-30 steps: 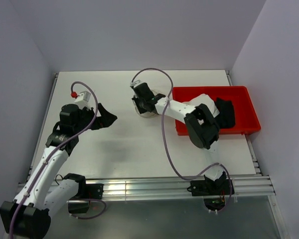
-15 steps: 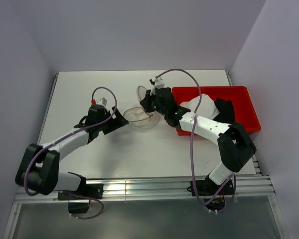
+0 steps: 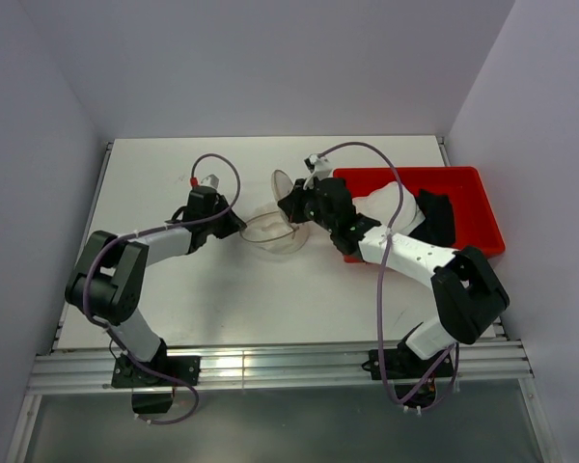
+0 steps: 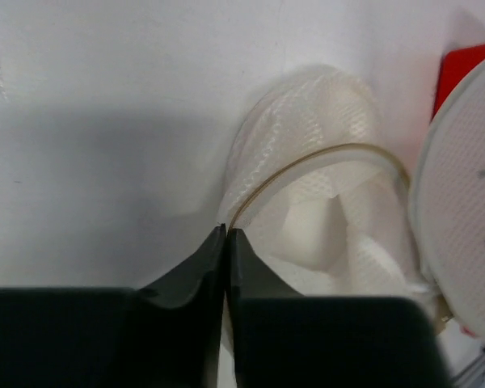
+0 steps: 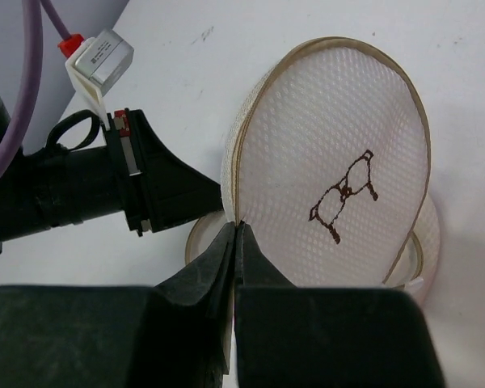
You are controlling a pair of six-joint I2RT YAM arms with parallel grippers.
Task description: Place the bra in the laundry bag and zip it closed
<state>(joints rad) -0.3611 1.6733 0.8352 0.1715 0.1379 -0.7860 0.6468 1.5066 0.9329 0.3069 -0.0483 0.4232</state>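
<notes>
The laundry bag, a white mesh cylinder, lies at the table's middle with its mouth open. Its round lid stands tilted up. In the left wrist view my left gripper is shut on the tan rim of the laundry bag. My right gripper is shut on the edge of the lid, which bears a black mark. A black garment and a white one lie in the red bin; I cannot tell which is the bra.
The red plastic bin stands at the table's right side, just behind my right arm. My left gripper and right gripper face each other across the bag. Walls close in the back and both sides.
My left arm has swung right to the bag and its jaws have closed on the rim. My right gripper has lifted the lid higher.
</notes>
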